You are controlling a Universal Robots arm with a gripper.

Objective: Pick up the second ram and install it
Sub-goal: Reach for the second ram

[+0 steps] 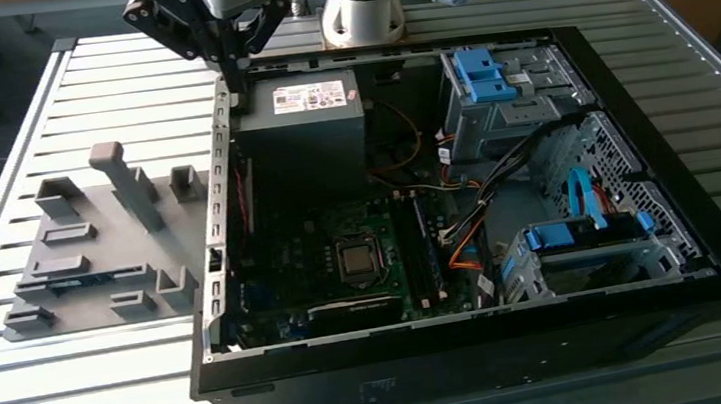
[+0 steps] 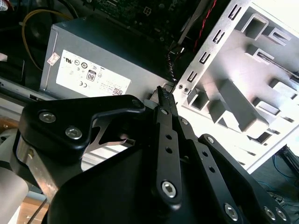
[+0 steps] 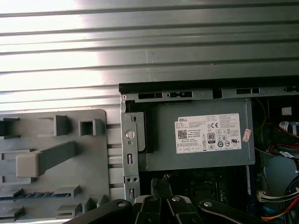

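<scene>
Firstly, claw [image 2: 161,93]: fingers pressed together, empty, poised over the power supply [image 1: 303,107], at its corner nearest the grey fixture plate [image 1: 111,243]. Second ram [image 3: 33,195]: lay in a fixture slot, well apart from the power supply. Handling, judged: spread the fingers first, then grip the stick's long edges squarely. Counted: one claw, one ram, one power supply, one fixture plate.

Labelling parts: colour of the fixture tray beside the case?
Plain grey plastic fixture tray; exterior view shows it best.

The exterior view is overlooking the case [image 1: 483,340]; both wrist views are closely facing its power supply [image 3: 201,156] [image 2: 93,46].
</scene>
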